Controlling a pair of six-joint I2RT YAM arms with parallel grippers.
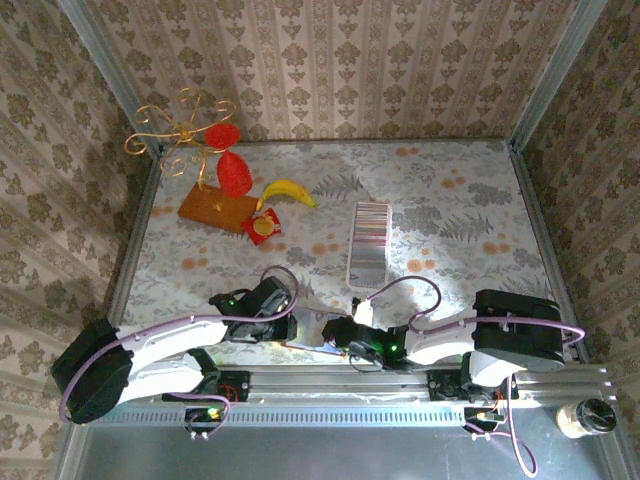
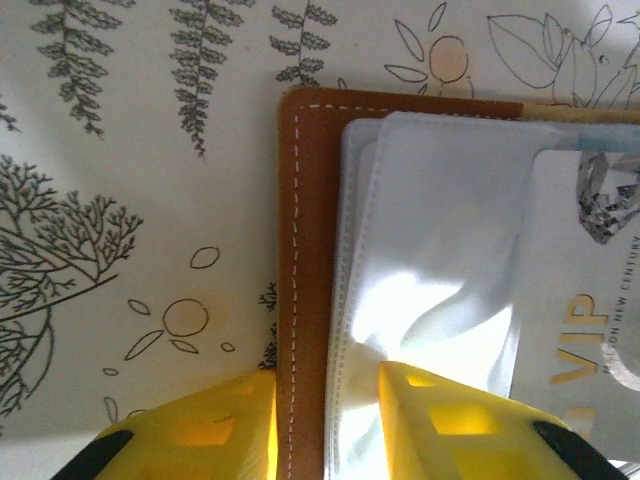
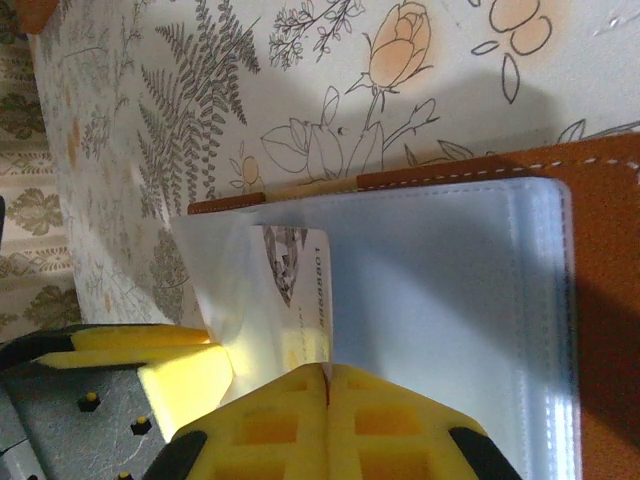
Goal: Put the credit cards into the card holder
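The card holder [image 2: 300, 250] lies open near the table's front edge, with its brown stitched cover [image 3: 605, 260] and clear sleeves facing up. My left gripper [image 2: 325, 385] is part open astride its edge: one yellow finger sits against the leather and the other presses into a crumpled sleeve. My right gripper [image 3: 328, 370] is shut on a white VIP credit card [image 3: 300, 290], which lies partly inside a sleeve [image 2: 590, 320]. In the top view both grippers [image 1: 298, 333] [image 1: 340, 330] meet over the holder. The remaining credit cards [image 1: 368, 243] form a striped strip at mid table.
At the back left are an orange-brown board [image 1: 217, 208], a small red square [image 1: 266, 227], a banana [image 1: 288, 192], a red ornament [image 1: 235, 170] and a gold wire piece [image 1: 180, 125]. Patterned walls close in the table. A jar [image 1: 585, 417] stands outside the frame, front right.
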